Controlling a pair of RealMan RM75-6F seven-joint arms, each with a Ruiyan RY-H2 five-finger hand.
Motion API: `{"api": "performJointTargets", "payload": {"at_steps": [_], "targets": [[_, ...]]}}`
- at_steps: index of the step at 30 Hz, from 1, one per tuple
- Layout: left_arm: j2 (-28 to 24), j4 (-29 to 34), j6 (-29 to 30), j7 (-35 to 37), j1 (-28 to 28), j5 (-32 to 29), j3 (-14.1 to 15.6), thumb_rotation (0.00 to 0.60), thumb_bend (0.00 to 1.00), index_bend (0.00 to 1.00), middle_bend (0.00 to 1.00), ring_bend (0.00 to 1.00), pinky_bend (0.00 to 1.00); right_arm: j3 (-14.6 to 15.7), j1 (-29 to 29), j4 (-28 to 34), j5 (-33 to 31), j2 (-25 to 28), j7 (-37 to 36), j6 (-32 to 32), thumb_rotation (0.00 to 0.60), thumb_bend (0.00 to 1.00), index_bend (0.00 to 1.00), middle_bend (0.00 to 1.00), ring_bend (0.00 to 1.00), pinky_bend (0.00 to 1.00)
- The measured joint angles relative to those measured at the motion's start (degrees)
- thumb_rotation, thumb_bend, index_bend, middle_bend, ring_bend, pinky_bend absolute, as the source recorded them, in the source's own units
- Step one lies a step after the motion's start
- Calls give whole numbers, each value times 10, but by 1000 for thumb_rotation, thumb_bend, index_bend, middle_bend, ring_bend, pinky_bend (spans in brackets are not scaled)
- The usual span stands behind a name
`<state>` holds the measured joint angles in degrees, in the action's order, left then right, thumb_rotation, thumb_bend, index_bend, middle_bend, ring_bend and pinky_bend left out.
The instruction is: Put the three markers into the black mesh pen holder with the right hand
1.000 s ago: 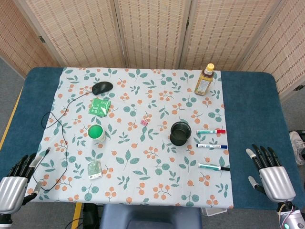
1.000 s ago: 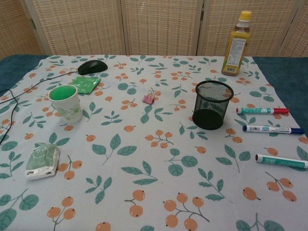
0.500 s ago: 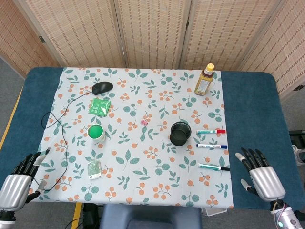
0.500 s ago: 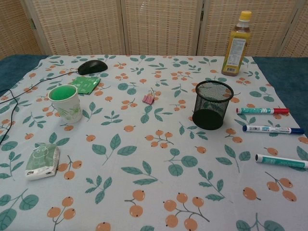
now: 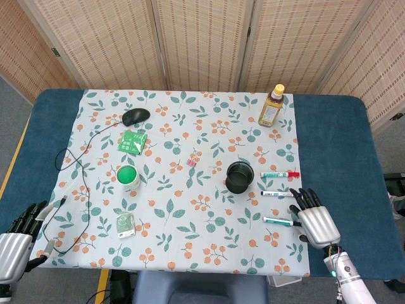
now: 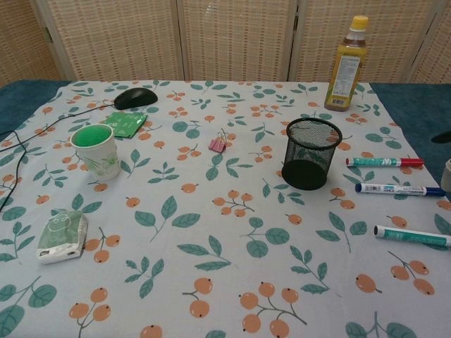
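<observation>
Right hand [image 5: 314, 223] has slid in from the lower right edge toward the markers, fingers spread and holding nothing.

At lower left the left hand [image 5: 14, 248] waits off the cloth, fingers apart, also holding nothing, beside the black cable [image 5: 71, 190]. All three markers lie flat right of centre, outside the mesh pen holder [image 6: 311, 153]: the red-capped marker [image 6: 385, 162], the blue-capped marker [image 6: 399, 189] and the black-capped marker [image 6: 413, 236] closest to the fingers. Round barrels could roll from a clumsy touch, perhaps off the worktop's edge. The bottle [image 6: 347, 65] stands well behind; nothing blocks the holder.
</observation>
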<state>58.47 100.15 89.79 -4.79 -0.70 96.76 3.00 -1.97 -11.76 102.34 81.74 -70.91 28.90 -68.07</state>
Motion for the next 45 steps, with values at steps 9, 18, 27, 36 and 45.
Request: {"api": "performJointTargets", "payload": {"at_steps": [9,18,27,36,45], "targets": [[-13,-4,7,32,2,7,3,600,448,17,74,58,223,0,-1,9,-79,-82,114,-16,600,273,367,40,0,0],[-21,-8,19,52,5,16,6,600,448,42,74,58,223,-19,-21,-23,-132,-138,136,-17,600,280,381,43,0,0],[-25,-14,24,70,5,14,3,600,448,36,74,58,223,-34,-50,-56,-181,-170,137,4,600,287,416,54,0,0],[-27,-19,32,80,7,16,2,600,448,30,74,58,223,-37,-73,-78,-209,-187,138,16,600,296,452,64,0,0],[-27,-23,44,86,12,19,1,600,448,25,74,58,223,-31,-89,-95,-233,-199,144,23,600,321,569,115,0,0]]}}
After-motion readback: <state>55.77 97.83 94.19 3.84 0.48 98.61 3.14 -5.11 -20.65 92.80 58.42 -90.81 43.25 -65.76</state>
